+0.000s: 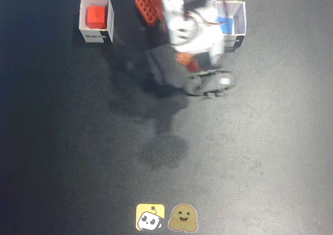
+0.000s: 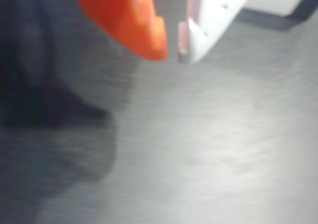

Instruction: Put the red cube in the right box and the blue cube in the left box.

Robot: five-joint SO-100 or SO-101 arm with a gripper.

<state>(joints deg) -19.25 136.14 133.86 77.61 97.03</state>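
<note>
Surface: dark grey table (image 1: 270, 157) under both cameras, bare apart from the two boxes, the arm and two small stickers (image 1: 166, 217) at the near edge.
Red cube: I see the red cube (image 1: 96, 16) sitting inside the white box (image 1: 84, 22) at the left of the fixed view.
Blue cube: a patch of the blue cube (image 1: 225, 25) shows inside the other white box (image 1: 240, 17) at the right, half hidden by the arm.
Gripper: in the wrist view the gripper (image 2: 172, 49) has only a narrow gap between orange and white tips, nothing in it.
Arm: I judge the arm (image 1: 184, 29) overlaps the right-hand box; the picture is blurred.
Risk: pulling back carelessly, I could clip that thin card wall and shove or tip the box, spilling blue.
</note>
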